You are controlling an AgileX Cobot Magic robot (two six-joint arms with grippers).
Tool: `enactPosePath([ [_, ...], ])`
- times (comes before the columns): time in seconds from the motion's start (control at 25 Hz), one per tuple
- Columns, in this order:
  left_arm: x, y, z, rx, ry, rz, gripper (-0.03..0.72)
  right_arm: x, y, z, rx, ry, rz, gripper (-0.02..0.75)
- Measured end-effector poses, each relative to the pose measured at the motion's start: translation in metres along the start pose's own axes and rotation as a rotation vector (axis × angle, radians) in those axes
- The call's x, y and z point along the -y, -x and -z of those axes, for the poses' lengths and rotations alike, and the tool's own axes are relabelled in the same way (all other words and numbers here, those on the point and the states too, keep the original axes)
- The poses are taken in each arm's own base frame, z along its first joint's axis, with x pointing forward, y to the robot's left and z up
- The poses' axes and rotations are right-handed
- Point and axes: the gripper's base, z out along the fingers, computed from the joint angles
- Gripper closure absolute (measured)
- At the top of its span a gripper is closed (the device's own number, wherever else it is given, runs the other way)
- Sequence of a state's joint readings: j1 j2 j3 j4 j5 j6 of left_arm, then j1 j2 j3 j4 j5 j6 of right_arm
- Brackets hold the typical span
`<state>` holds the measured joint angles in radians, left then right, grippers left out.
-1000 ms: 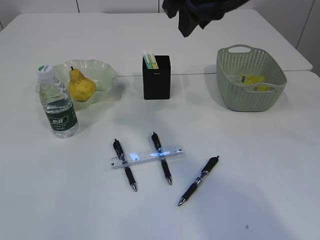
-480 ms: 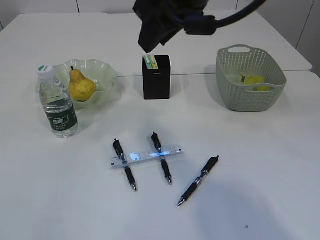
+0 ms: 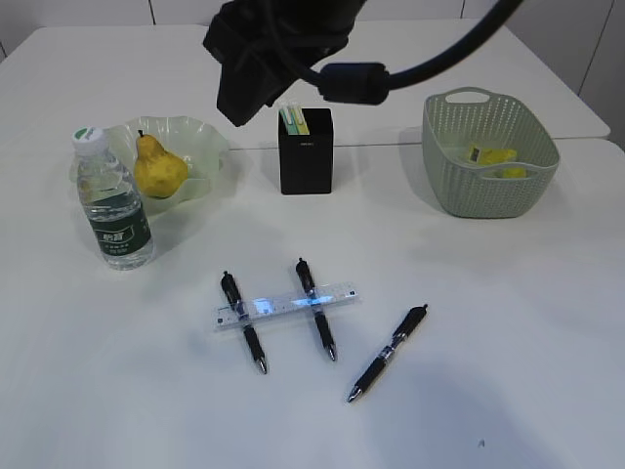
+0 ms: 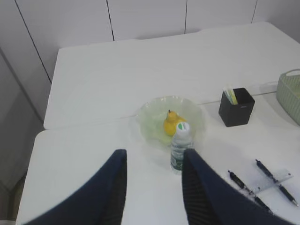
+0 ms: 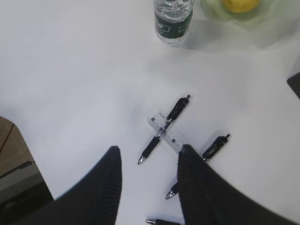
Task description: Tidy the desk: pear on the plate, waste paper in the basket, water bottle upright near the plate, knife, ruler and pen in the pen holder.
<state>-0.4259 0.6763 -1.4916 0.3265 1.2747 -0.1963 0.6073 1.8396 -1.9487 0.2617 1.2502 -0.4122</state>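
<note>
The yellow pear [image 3: 159,168] lies on the pale green plate [image 3: 195,137]. The water bottle [image 3: 112,200] stands upright just left of the plate. The black pen holder [image 3: 306,154] has a yellow-green and white item [image 3: 294,118] sticking out. Yellow waste paper [image 3: 493,156] lies in the sage basket [image 3: 488,186]. The clear ruler [image 3: 286,305] lies across two black pens [image 3: 242,322] [image 3: 315,322]; a third pen [image 3: 388,354] lies to the right. My right gripper [image 5: 147,152] is open and empty, high above the ruler [image 5: 168,132]. My left gripper [image 4: 153,157] is open and empty, high above the desk short of the bottle [image 4: 180,145].
The right arm [image 3: 273,49] hangs over the back of the desk, above and left of the pen holder. A seam between two tabletops runs behind the plate and holder. A brown box edge [image 5: 9,140] shows off the desk's side.
The right arm has swung left across the back of the desk, from above the pen holder's right to its left. Objects have not moved.
</note>
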Motion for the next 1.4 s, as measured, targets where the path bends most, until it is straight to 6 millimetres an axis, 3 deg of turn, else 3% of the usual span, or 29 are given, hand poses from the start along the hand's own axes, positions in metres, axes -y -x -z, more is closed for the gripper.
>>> enactPosePath([
  [0.28, -0.013, -0.054, 0.028, 0.023, -0.015, 0.008, 0.413, 0.0, 0.0, 0.0, 0.0, 0.0, 0.075, 0.407],
  [0.56, -0.013, -0.08, 0.028, -0.003, -0.046, 0.012, 0.413, 0.004, -0.001, -0.017, -0.034, 0.013, 0.167, 0.406],
  [0.72, -0.013, -0.086, 0.026, -0.011, -0.045, 0.01, 0.413, 0.007, -0.003, -0.034, -0.083, 0.003, 0.206, 0.38],
  [0.92, -0.012, -0.089, 0.022, -0.027, -0.043, 0.005, 0.413, 0.01, -0.005, -0.051, -0.12, 0.011, 0.205, 0.257],
  [1.16, -0.013, -0.089, 0.022, -0.026, -0.031, 0.001, 0.413, 0.011, -0.006, -0.056, -0.129, 0.016, 0.21, 0.234],
  [1.4, -0.013, -0.089, 0.022, -0.025, -0.03, 0.001, 0.413, 0.013, -0.007, -0.061, -0.142, 0.032, 0.479, 0.234],
])
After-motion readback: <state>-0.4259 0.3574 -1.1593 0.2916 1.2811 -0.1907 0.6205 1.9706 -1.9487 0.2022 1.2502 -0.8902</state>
